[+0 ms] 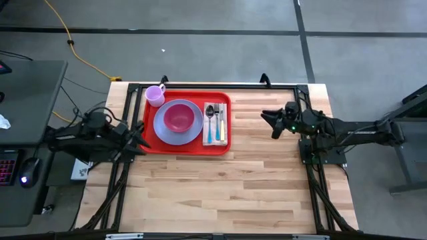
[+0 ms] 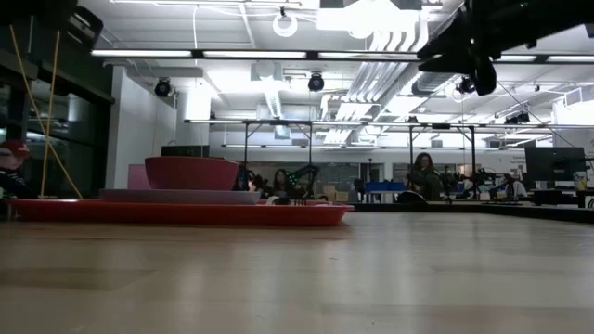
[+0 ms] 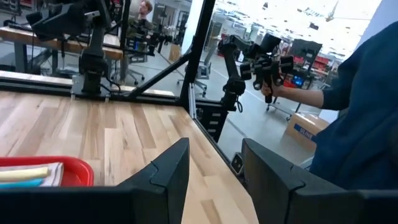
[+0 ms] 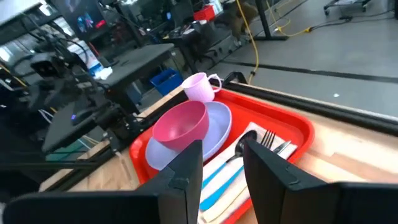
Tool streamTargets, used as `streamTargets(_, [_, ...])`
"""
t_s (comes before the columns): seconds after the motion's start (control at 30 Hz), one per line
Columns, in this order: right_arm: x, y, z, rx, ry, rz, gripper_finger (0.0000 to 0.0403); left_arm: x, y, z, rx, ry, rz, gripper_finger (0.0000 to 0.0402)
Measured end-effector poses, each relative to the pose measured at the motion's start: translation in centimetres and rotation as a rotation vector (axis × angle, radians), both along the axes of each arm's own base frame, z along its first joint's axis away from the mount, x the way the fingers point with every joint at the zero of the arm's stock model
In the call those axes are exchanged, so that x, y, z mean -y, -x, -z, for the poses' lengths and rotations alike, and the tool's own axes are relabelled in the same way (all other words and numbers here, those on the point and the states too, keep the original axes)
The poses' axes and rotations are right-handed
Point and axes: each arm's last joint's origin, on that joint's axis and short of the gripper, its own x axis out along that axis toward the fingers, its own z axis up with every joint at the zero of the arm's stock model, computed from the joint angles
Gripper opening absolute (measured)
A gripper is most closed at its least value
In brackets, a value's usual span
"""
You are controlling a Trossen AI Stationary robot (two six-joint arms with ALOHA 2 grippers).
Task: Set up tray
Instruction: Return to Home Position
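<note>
I see a glossy red plastic tray [image 1: 187,148] on the smooth, pale, matt-grained wooden table [image 1: 220,193].

Hidden behind right gripper [image 4: 222,148] fingers: cutlery [image 4: 245,144] handle ends. Cut off beside left gripper [image 3: 214,146]: most of tray [image 3: 74,171].

Left arm [image 1: 93,137]: matte black, boxy links, thin black cables trailing off toward 9 o'clock in the high view. Right arm [image 1: 340,130]: same black build, with a small green light [image 1: 291,127] glowing near its 9 o'clock end. Left jaws: fingers [image 3: 168,180] dark grey, flat-faced, angular, with chamfered edges. Right jaws: fingers [image 4: 183,171] alike, dull sheen
</note>
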Motion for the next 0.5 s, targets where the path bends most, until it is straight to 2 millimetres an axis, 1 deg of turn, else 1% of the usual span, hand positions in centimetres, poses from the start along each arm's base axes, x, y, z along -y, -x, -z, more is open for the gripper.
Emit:
streamTargets(0.23, [-0.1, 0.9, 2.0, 0.001, -0.014, -0.011, 0.0094, 0.0, -1.1, 2.0, -0.039, 0.002, -0.005, 0.0179])
streamTargets(0.3, [-0.1, 0.9, 2.5, -0.005, -0.026, -0.008, 0.0094, 0.0, -1.3, 2.3, -0.027, 0.002, -0.005, 0.0179])
streamTargets(0.5, [-0.1, 0.9, 3.3, 0.008, -0.026, -0.002, 0.0094, 0.0, -1.8, 3.3, -0.040, 0.002, -0.009, 0.0179])
